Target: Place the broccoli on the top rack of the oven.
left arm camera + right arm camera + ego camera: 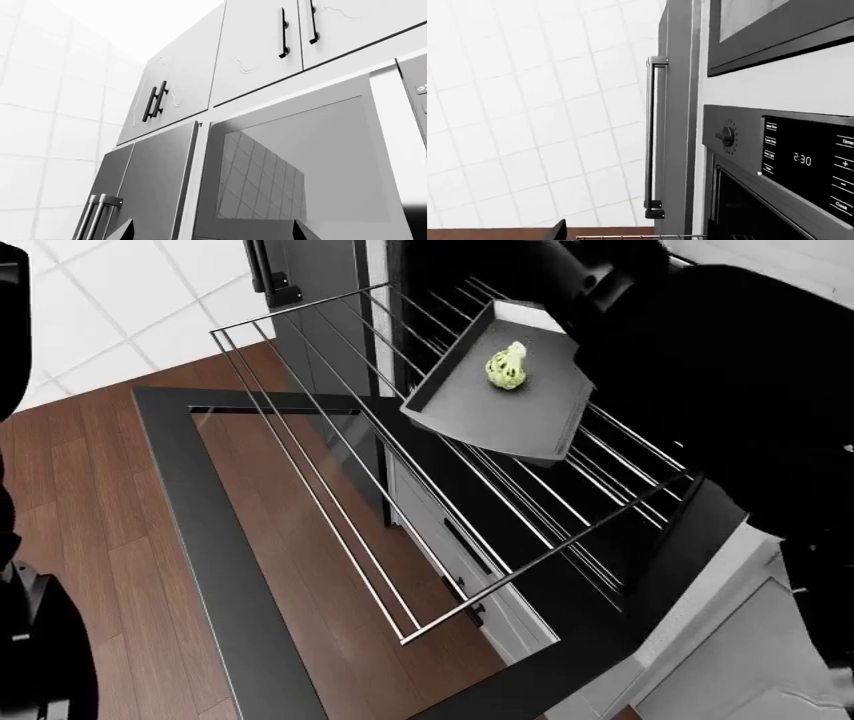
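Note:
The broccoli [507, 367] lies on a flat dark-grey baking tray [521, 410]. The tray rests tilted on the far right part of the top rack [334, 470], which is pulled out over the open oven door [200, 540]. The oven's control panel [807, 160] and the rack's wire edge [627, 237] show in the right wrist view. My right arm [694, 360] is a dark mass beside the tray. My right gripper [644, 234] shows two fingertips [560, 231] set wide apart and holds nothing. My left gripper [213, 231] is open and empty, pointing up at the cabinets.
White wall cabinets with black handles [253, 45] hang above a steel fridge [153, 185] and a steel-fronted appliance [300, 165]. The fridge's long handle [650, 140] stands left of the oven. A white drawer front [454, 540] sits under the oven. Brown wood floor [80, 490] lies below.

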Controlling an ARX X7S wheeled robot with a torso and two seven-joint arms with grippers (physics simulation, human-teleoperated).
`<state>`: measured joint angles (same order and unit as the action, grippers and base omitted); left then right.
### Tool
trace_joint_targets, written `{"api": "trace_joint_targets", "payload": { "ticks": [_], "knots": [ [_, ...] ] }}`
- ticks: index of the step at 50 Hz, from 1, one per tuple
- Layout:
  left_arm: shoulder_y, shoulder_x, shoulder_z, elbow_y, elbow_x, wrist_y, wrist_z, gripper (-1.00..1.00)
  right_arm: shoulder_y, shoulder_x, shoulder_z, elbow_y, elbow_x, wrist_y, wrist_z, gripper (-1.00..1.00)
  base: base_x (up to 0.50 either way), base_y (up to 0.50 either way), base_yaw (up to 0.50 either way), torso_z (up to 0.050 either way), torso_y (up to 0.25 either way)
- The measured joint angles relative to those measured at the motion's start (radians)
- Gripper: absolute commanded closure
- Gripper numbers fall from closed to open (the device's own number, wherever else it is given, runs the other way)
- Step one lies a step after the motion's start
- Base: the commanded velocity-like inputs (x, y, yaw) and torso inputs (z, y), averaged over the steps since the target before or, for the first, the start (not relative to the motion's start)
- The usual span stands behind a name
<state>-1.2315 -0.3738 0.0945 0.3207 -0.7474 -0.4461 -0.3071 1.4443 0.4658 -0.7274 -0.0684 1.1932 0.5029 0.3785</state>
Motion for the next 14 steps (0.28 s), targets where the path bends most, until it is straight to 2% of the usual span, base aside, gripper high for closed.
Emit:
{"api": "trace_joint_targets", "payload": {
  "ticks": [14],
  "knots": [
    [0.071,-0.037,-0.052,0.045,0.015,0.053,-0.006,-1.00,-0.042,0.093,0.104,-0.206,0.114,-0.019,0.131,-1.00,0.00,0.00,0.00,0.000,0.000]
  ]
}}
